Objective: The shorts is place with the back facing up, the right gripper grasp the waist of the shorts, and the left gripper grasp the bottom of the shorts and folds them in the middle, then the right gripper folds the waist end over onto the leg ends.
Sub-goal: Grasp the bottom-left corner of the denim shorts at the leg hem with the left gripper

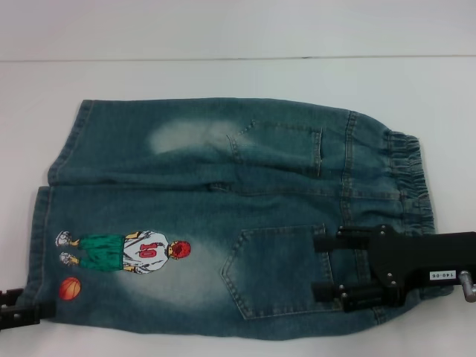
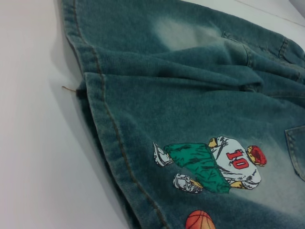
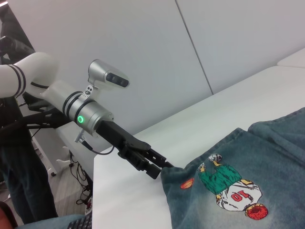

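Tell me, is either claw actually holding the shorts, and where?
The left gripper sits open at the leg hem corner by the basketball. The right gripper sits open over the near back pocket, holding nothing.

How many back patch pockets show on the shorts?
2. One stitched denim patch pocket lies on the near leg beside the right gripper; the other patch pocket is on the far leg, partly creased by folds.
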Controlling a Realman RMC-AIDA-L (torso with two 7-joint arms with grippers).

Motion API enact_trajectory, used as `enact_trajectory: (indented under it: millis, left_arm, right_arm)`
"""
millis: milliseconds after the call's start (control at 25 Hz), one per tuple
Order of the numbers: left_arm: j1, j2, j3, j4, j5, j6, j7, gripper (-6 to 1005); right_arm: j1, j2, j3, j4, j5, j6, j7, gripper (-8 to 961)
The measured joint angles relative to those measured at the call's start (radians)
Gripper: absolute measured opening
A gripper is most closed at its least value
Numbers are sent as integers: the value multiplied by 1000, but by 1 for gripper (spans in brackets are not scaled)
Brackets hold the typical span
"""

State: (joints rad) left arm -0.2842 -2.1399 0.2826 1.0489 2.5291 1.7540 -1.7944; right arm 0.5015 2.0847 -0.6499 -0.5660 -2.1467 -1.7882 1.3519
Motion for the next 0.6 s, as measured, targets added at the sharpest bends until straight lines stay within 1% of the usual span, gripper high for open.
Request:
enact_trajectory:
  millis: [120,360,600]
  left_arm:
    - [-2,0,1,1,3,9,-24,887]
    - [-10,10,6,9,14,33,-100,886]
    - [-25,14,7,13,48,24,-142,886]
  right_arm:
    - [0,0,0,0,-1,0,0,915]
    - [0,0,0,0,-1,0,0,915]
    - [0,0,-1,0,-1,0,0,915]
